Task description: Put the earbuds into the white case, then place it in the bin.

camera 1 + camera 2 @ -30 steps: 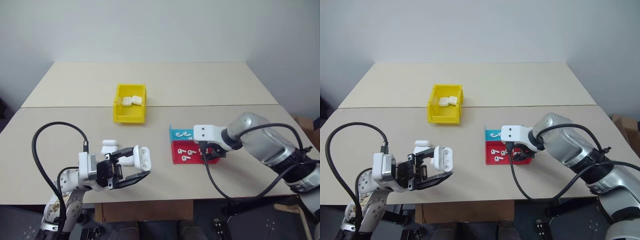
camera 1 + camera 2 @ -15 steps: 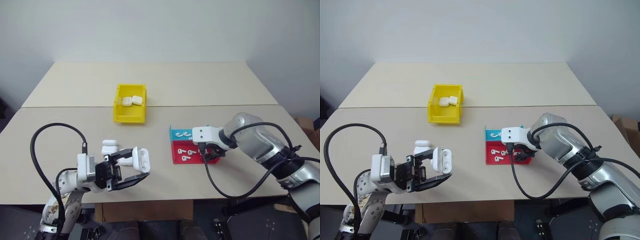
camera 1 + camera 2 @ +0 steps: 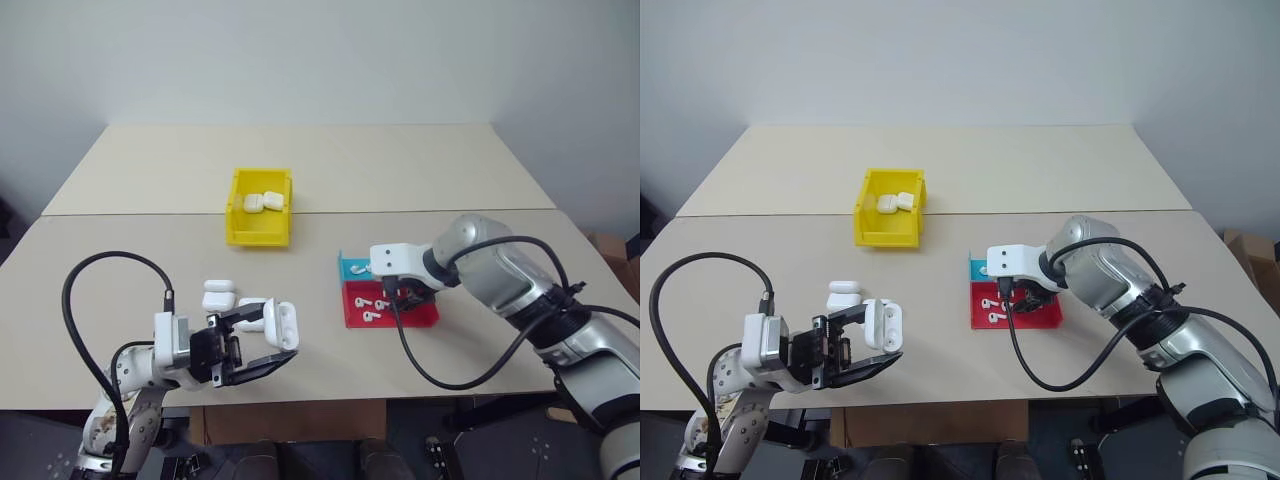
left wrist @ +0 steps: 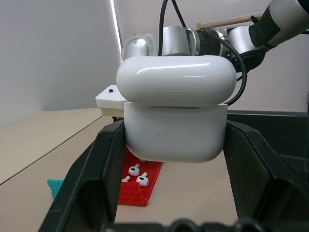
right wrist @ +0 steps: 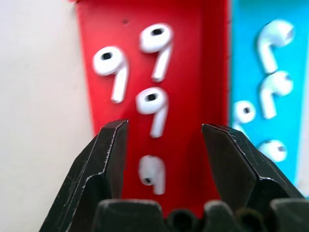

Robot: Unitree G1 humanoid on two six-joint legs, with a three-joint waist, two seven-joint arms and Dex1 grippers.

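My left gripper (image 3: 268,342) is shut on the white case (image 4: 174,116), holding it above the table's near edge with its lid closed. My right gripper (image 5: 164,128) hangs open, pointing down over the red tray (image 3: 424,314). Several white earbuds (image 5: 152,104) lie in that tray, one of them right between the fingertips (image 5: 113,140), untouched. The yellow bin (image 3: 257,237) stands at mid-table, far from both grippers, with two white cases (image 3: 264,201) inside it.
A blue tray (image 5: 294,96) with several more earbuds (image 5: 270,87) adjoins the red one on its far side. Two spare white cases (image 3: 219,293) lie on the table just beyond my left gripper.
My right gripper has shifted a little to the left across the red tray, still open. The left gripper and its case have kept still.
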